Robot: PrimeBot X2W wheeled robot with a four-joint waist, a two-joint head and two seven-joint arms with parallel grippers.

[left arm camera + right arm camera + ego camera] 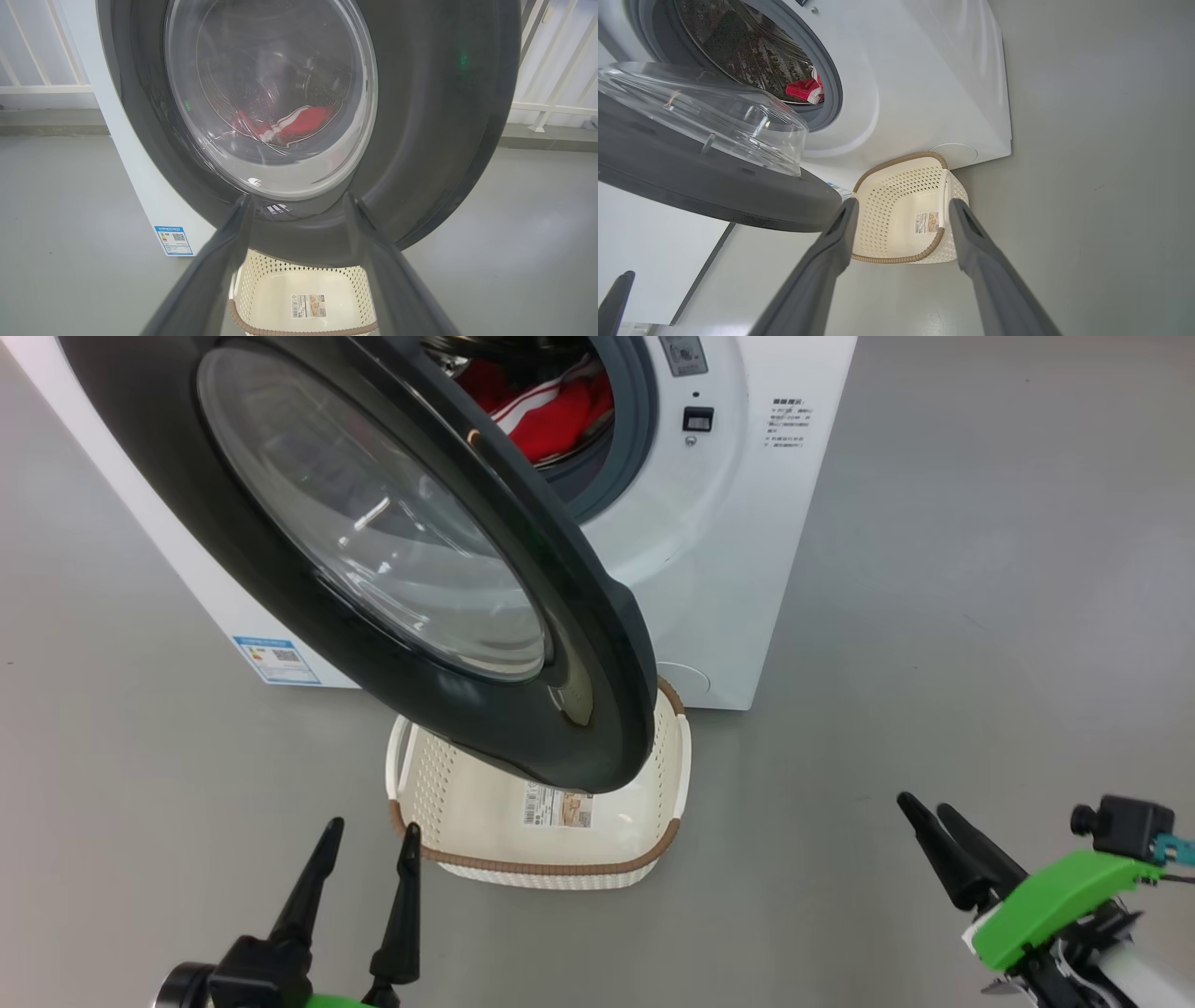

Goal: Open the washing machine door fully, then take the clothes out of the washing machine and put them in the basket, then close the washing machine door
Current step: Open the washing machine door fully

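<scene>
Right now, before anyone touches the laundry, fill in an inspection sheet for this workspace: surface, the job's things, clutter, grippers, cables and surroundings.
Surface: grey floor, smooth.
Machine: white front-loading washing machine standing on the floor.
Door: door partly open, its lower edge hanging over the basket.
Laundry: red and white clothes inside the machine.
Basket: basket on the floor before the machine, holding only a paper label.
Clutter: nothing seen.
Grippers: left gripper and right gripper well above the floor, jaws open, holding nothing.
Cables: what looks like a short teal lead at the right wrist.
Surroundings: white railing behind the machine.
</scene>
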